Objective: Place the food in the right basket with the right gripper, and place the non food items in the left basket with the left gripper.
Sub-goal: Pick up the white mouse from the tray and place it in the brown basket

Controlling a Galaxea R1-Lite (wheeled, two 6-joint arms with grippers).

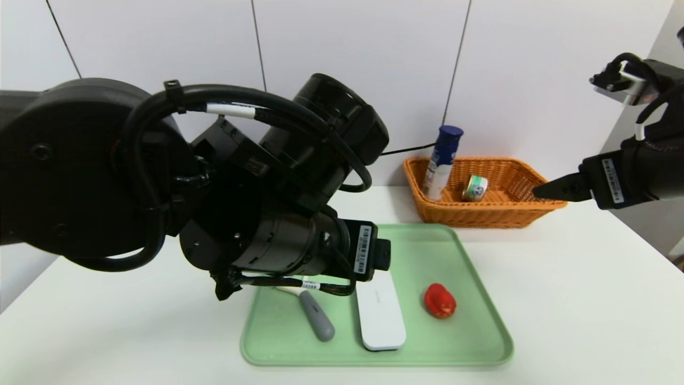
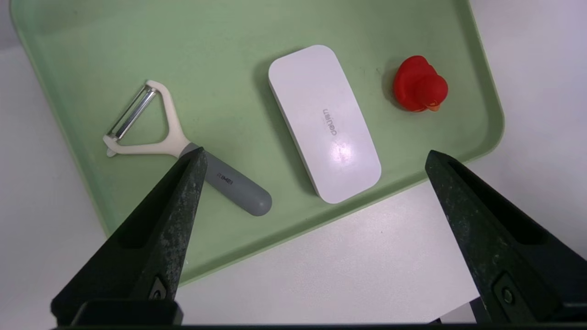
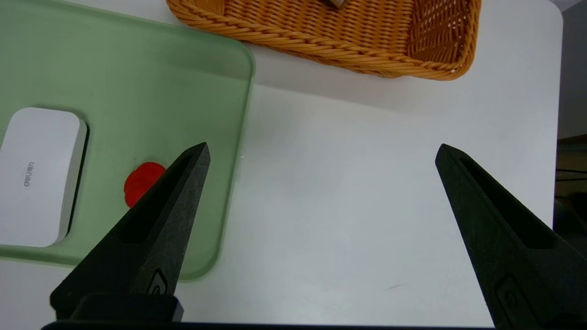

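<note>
The dark-blue bottle (image 1: pixel 441 160) leans inside the orange-tan right basket (image 1: pixel 513 211), and the tin can (image 1: pixel 474 188) lies beside it. On the green tray (image 1: pixel 470 299) rest the white peeler with grey handle (image 2: pixel 183 146), the flat white case (image 2: pixel 323 121) and the small red lumpy object (image 2: pixel 419 85). My left gripper (image 2: pixel 314 156) hangs open above the tray's near edge, nothing between its fingers. My right gripper (image 3: pixel 323 151) is open and empty above bare table, right of the tray and in front of the basket. The dark brown left basket is out of view.
The left arm's bulky black body (image 1: pixel 160 176) fills the left half of the head view and hides the table behind it. White table (image 1: pixel 588 299) spreads around the tray. A white panelled wall stands behind.
</note>
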